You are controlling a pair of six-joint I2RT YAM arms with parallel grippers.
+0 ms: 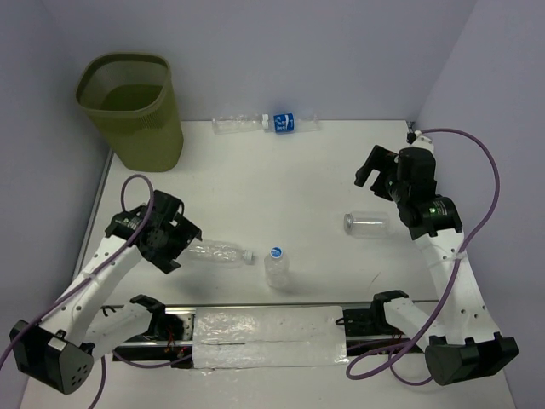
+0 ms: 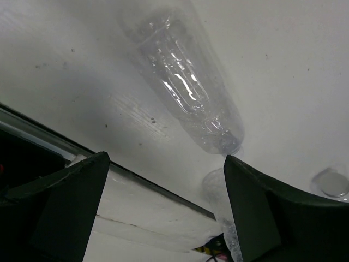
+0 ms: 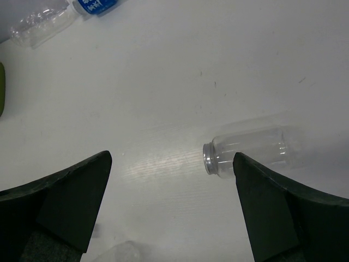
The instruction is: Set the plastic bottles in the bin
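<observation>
The olive-green bin (image 1: 128,111) stands at the back left corner. Two bottles lie along the back wall: a clear one (image 1: 237,124) and a blue-labelled one (image 1: 289,123). A clear bottle (image 1: 220,253) lies near the front. Its base points at my left gripper (image 1: 177,244), which is open just left of it. In the left wrist view this bottle (image 2: 185,93) lies beyond the open gripper (image 2: 166,158). An upright blue-capped bottle (image 1: 277,267) stands beside its neck. A silver-capped bottle (image 1: 368,224) lies at the right. My open right gripper (image 1: 372,169) hovers above and behind it, and its right finger (image 3: 283,213) covers part of the bottle (image 3: 251,150).
A black rail with a white plastic-covered strip (image 1: 268,336) runs along the table's near edge between the arm bases. Purple cables (image 1: 485,170) loop beside both arms. Walls close the table at the back and on both sides.
</observation>
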